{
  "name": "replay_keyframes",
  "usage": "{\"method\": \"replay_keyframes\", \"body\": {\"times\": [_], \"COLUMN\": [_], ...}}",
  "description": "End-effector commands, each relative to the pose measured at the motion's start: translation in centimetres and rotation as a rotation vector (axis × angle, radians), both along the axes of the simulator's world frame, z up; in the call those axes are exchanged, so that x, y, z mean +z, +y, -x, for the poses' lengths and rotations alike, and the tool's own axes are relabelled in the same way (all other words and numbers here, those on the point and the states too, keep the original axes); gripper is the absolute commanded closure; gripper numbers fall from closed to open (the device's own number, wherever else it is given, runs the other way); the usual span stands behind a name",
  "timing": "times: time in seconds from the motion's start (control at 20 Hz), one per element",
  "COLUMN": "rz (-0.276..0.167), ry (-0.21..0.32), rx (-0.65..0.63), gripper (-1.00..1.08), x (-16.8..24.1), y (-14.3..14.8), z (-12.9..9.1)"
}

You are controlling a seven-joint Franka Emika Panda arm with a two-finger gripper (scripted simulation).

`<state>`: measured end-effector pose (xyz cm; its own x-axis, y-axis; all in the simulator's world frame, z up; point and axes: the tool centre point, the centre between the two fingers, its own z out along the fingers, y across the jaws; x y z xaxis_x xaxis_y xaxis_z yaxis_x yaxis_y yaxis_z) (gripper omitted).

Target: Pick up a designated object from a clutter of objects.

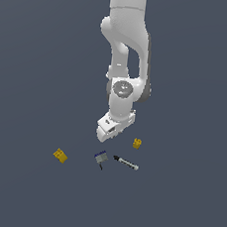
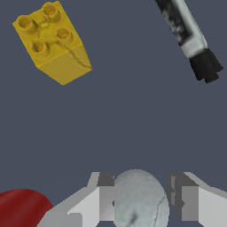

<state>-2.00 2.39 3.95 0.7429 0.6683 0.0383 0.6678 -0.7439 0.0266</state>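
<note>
Small smooth ball (image 2: 138,197) is coloured pale grey-white; rounded cup (image 2: 20,207) red. Two studded plastic blocks (image 2: 52,41) (image 1: 60,155) are rendered yellow. Slim marker (image 2: 188,37) is patterned black-and-white with black cap. Small gadget (image 1: 101,157) grey-blue. Gripper (image 2: 142,201) fingers (image 2: 191,203) pale grey.

From the exterior view I see the arm hanging over the middle of the floor (image 1: 35,76), its gripper (image 1: 105,129) low above the clutter. The gadget (image 1: 101,158) lies just below the gripper in that picture, with the marker (image 1: 126,162) just beside it toward the exterior view's right. One block (image 1: 137,143) sits near the gripper, farther right; the other block (image 1: 60,155) lies well apart toward the left. In the wrist view, the ball (image 2: 139,199) sits between the fingers (image 2: 101,199), the cup (image 2: 20,208) just beside one finger.
</note>
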Motion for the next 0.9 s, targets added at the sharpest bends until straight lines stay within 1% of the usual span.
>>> {"method": "replay_keyframes", "body": {"times": [0.0, 0.4, 0.65, 0.85], "rz": [0.001, 0.001, 0.001, 0.001], "ry": [0.001, 0.003, 0.006, 0.010], "rx": [-0.001, -0.002, -0.003, -0.004], "gripper": [1.08, 1.08, 1.08, 1.08], "x": [0.0, 1.9, 4.7, 7.7], "y": [-0.1, -0.7, -1.4, -2.2], "z": [0.0, -0.4, -1.0, -1.7]}}
